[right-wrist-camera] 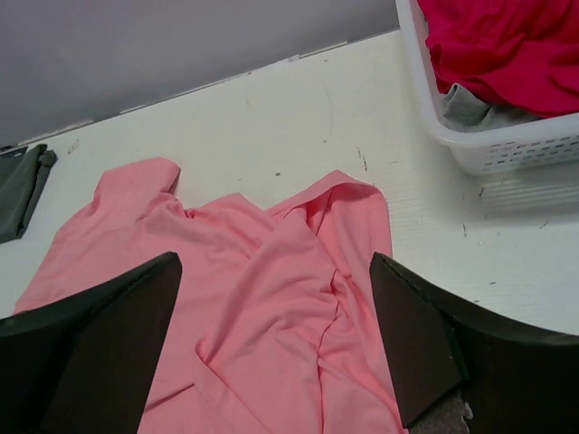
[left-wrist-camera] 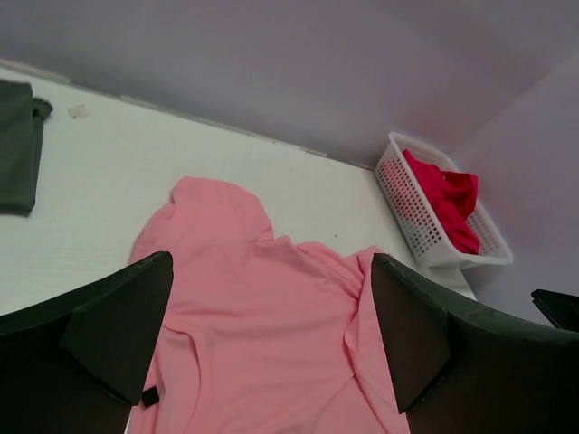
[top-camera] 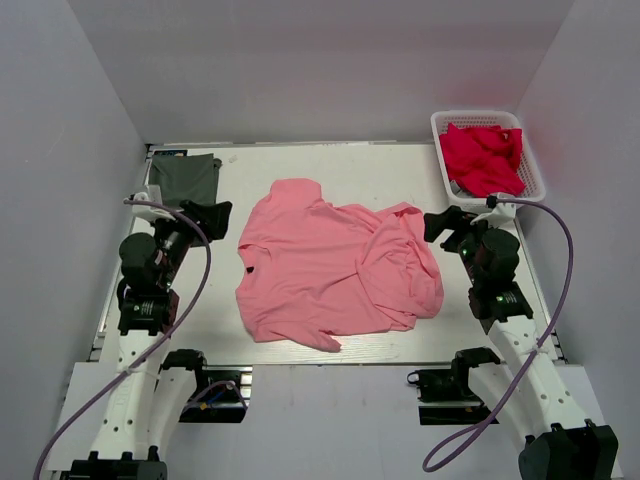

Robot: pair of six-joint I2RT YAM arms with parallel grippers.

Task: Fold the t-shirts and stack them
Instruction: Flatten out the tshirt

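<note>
A large salmon-pink t-shirt (top-camera: 330, 265) lies rumpled and partly folded over itself in the middle of the white table; it also shows in the left wrist view (left-wrist-camera: 262, 334) and the right wrist view (right-wrist-camera: 271, 307). A dark grey t-shirt (top-camera: 186, 178) lies as a small folded square at the far left corner, also seen in the left wrist view (left-wrist-camera: 16, 145). My left gripper (top-camera: 212, 217) hovers left of the pink shirt, open and empty. My right gripper (top-camera: 440, 225) hovers at the shirt's right edge, open and empty.
A white plastic basket (top-camera: 530, 165) at the far right corner holds red cloth (top-camera: 482, 158) with some grey cloth under it (right-wrist-camera: 466, 107). Grey walls close in the table on three sides.
</note>
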